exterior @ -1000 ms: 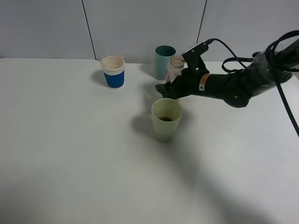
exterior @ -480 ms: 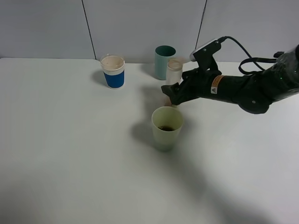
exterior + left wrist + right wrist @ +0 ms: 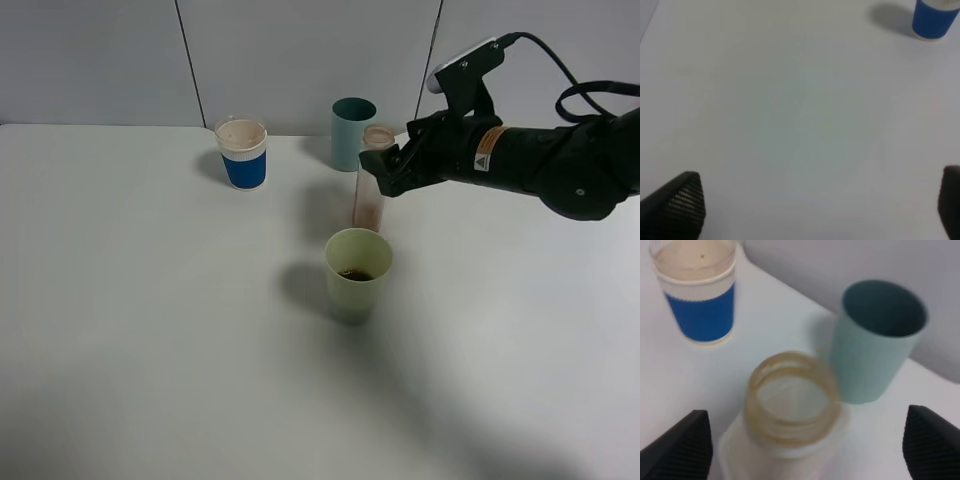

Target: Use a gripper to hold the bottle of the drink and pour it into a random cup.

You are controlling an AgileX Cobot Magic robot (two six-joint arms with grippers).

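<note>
The bottle of the drink (image 3: 368, 190) stands upright and capless on the table, with a little brown liquid at its bottom. Its open neck shows in the right wrist view (image 3: 792, 400). My right gripper (image 3: 388, 168) is open, just to the right of the bottle's upper part. In the right wrist view the gripper (image 3: 807, 445) has its fingers wide apart on either side of the neck, not touching it. The pale green cup (image 3: 357, 270) stands in front of the bottle with dark liquid inside. My left gripper (image 3: 812, 210) is open and empty over bare table.
A teal tumbler (image 3: 352, 130) stands right behind the bottle and also shows in the right wrist view (image 3: 877, 340). A blue cup with a white rim (image 3: 242, 153) stands at the back left, seen too in both wrist views (image 3: 697, 295) (image 3: 935, 17). The wall is close behind.
My right gripper has let go of the bottle and risen up and to the right. The bottle now stands alone and upright.
</note>
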